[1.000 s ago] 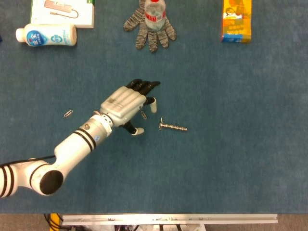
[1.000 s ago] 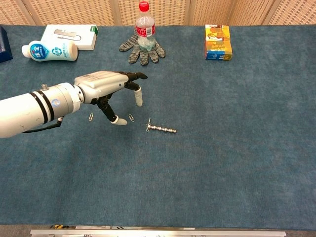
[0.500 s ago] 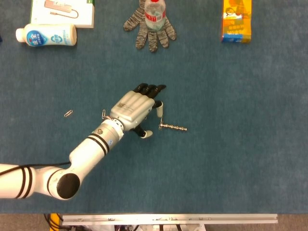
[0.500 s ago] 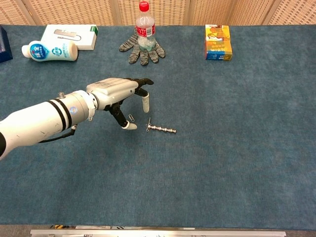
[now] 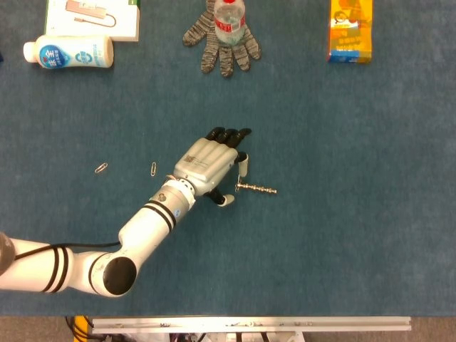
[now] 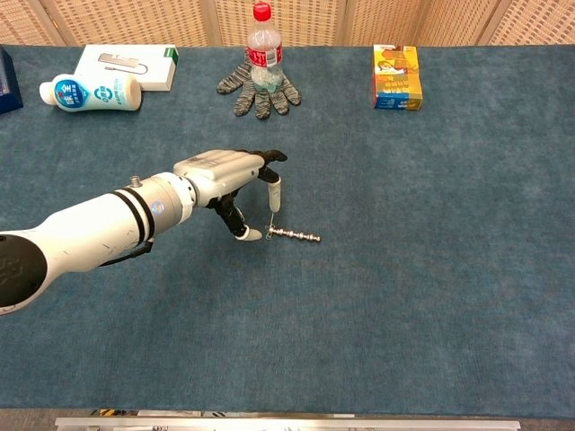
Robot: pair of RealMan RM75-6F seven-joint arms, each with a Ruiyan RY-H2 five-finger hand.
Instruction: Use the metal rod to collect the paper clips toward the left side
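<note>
Now the left hand (image 5: 208, 165) hovers low over the middle of the tabletop, its fingers spread and curved downward with nothing between them yet. Its fingertips (image 6: 277, 192) hang right at the near end of the metal rod (image 5: 255, 188), which lies flat on the blue tabletop (image 5: 342, 242) just to the hand's right, its long axis running left to right, away from the hand. That end looks to be what the fingers must close on. The right hand is nowhere to be seen, so the left is the only one within reach.

I count one rod and two paper clips showing: one paper clip (image 5: 153, 169) just behind the hand toward the left edge, and another clip (image 5: 102, 168) further toward that edge. Along the far edge sit a water bottle (image 6: 260, 47) standing on a knitted glove (image 5: 222, 44), a white lotion bottle (image 5: 68, 52), a white box (image 5: 92, 17) and a yellow carton (image 5: 350, 31).
</note>
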